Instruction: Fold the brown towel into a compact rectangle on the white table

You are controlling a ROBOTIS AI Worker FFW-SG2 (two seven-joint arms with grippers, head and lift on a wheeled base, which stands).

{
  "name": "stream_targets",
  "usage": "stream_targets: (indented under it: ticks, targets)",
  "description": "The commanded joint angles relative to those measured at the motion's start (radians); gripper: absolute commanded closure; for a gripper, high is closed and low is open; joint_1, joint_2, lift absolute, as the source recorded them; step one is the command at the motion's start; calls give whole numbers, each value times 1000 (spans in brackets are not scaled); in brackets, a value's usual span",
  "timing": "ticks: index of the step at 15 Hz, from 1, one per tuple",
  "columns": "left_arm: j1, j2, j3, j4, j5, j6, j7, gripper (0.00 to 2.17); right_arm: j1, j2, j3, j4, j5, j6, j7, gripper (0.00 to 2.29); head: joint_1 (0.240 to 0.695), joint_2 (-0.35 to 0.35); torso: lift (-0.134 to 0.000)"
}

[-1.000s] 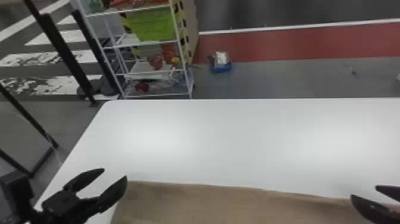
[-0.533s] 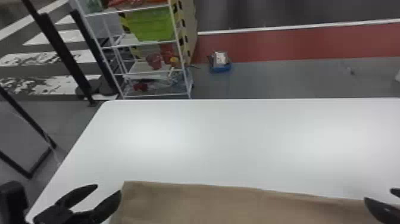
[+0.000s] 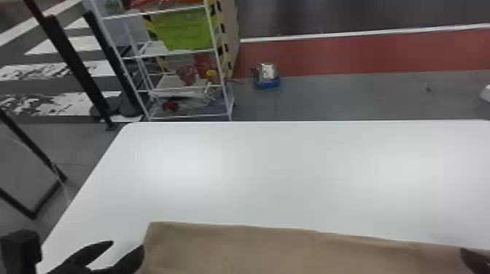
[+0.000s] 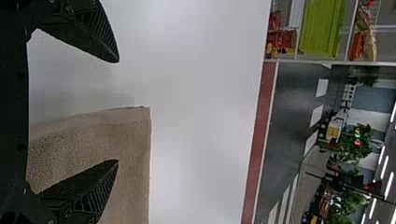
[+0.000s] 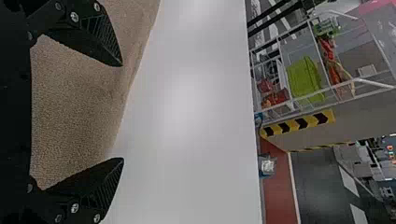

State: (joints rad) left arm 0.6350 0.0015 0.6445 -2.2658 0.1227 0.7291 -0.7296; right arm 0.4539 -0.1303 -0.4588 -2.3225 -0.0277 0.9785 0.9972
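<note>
Left gripper (image 3: 127,245) and right gripper (image 3: 475,259) are wide open, both empty, near brown towel (image 3: 255,251); beyond white table (image 3: 277,167), far left, stands rack (image 3: 169,82) with green box (image 3: 182,31).

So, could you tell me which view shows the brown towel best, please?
The head view: it catches the brown towel along its far edge, though cut off below. The left wrist view shows one corner; the right one, a stretch of edge.

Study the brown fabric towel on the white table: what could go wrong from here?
The black left gripper, jaws open, straddles an edge of the towel near a corner, so it might pinch too little. The black right gripper also straddles an edge; if either slips, the fold could skew.
</note>
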Motion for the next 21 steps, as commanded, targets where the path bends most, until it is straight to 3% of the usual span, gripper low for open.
stream_targets:
  ticks: [1,9,17,21]
  targets:
    - [-1,-4,-23,3,-21,62,16,130,-3,0,5,3,2,-4,0,178,695,196,-124]
    - [-20,-4,-43,25,-74,74,-1,232,-20,-6,11,28,0,-16,0,178,695,189,-124]
    - [-48,-4,-43,32,-100,163,-63,282,-41,-6,12,43,5,-16,-2,178,695,166,-124]
    - [-52,-4,-45,32,-115,169,-77,721,-41,-6,12,45,3,-16,0,178,695,163,-124]
